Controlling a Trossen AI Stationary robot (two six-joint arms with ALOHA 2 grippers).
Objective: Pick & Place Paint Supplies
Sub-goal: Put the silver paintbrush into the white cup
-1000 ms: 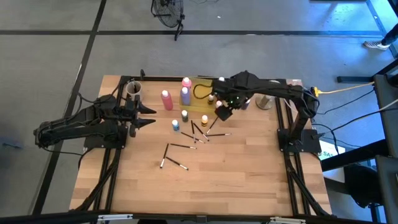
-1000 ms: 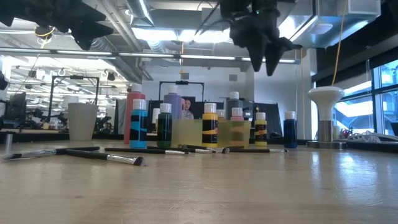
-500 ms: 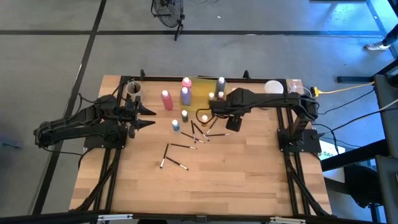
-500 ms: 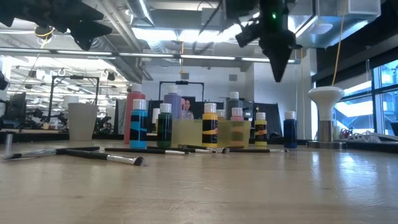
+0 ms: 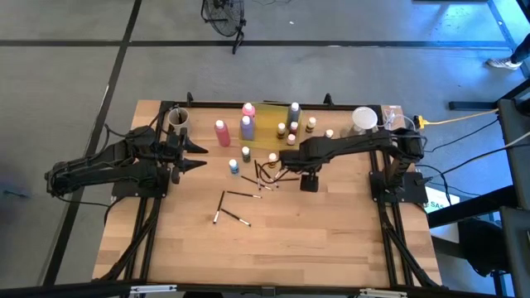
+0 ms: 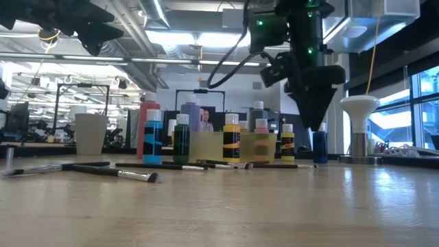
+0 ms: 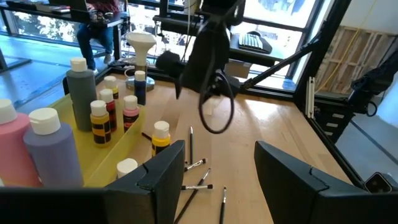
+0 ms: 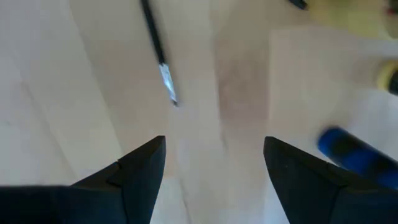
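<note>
My right gripper (image 5: pixel 284 163) (image 8: pixel 214 171) is open and points down, hovering above the wood (image 6: pixel 320 123) over the scattered dark brushes (image 5: pixel 267 178). One white-tipped brush (image 8: pixel 158 59) lies just beyond its fingers and touches neither. Small white-capped paint bottles (image 5: pixel 272 158) stand near the brushes. Others stand in the yellow tray (image 5: pixel 273 124) with the grey bottle (image 5: pixel 294 112). Pink (image 5: pixel 220 132) and purple (image 5: pixel 247 126) bottles stand left of the tray. My left gripper (image 5: pixel 201 156) (image 7: pixel 221 180) waits open, raised at the table's left.
Two more brushes (image 5: pixel 230 217) lie toward the table's near side. A pale cup (image 5: pixel 177 118) stands at the far left and a white round cup (image 5: pixel 363 118) at the far right. Bare wood (image 5: pixel 273 248) spreads across the near half.
My right gripper has swung from above the tray toward the near edge. It has come down over the brushes and now points straight down. The bottles and brushes have stayed in place.
</note>
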